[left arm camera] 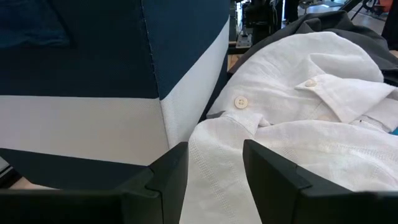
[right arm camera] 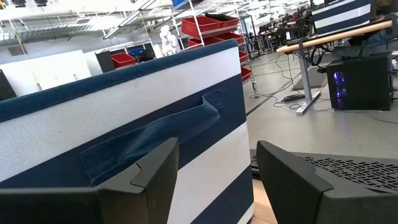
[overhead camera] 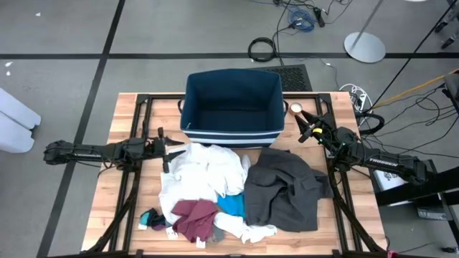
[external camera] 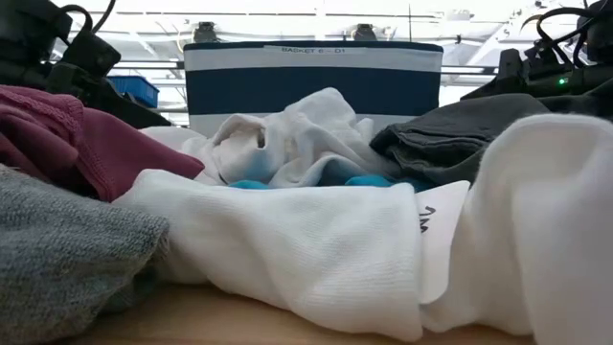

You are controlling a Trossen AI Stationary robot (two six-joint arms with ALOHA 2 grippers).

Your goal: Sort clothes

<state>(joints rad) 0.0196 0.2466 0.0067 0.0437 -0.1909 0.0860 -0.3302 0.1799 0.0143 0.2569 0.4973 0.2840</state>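
The clothes lie in a pile on the wooden table (overhead camera: 122,118), in front of the navy bin (overhead camera: 233,107). There is a large white shirt (overhead camera: 204,172), a dark grey garment (overhead camera: 287,190), a maroon piece (overhead camera: 193,218), a bright blue piece (overhead camera: 231,206), white socks (overhead camera: 247,231) and a teal sock (overhead camera: 152,217). My left gripper (overhead camera: 170,150) is open at the shirt's far left edge (left arm camera: 214,180), next to the bin's corner (left arm camera: 161,106). My right gripper (overhead camera: 305,129) is open and empty beside the bin's right wall (right arm camera: 155,137). My left gripper has its open fingers (left arm camera: 174,177) on either side of a fold of the white shirt (left arm camera: 217,155), coming level from the table's left. I cannot tell whether they touch the cloth.
The bin shows empty from above, and its striped front (external camera: 311,81) stands behind the pile. A white sock with a tag (external camera: 287,249) and a grey sock (external camera: 67,249) lie at the near edge. Black frame rails (overhead camera: 136,193) cross the table. Cables (overhead camera: 262,49) lie on the floor beyond.
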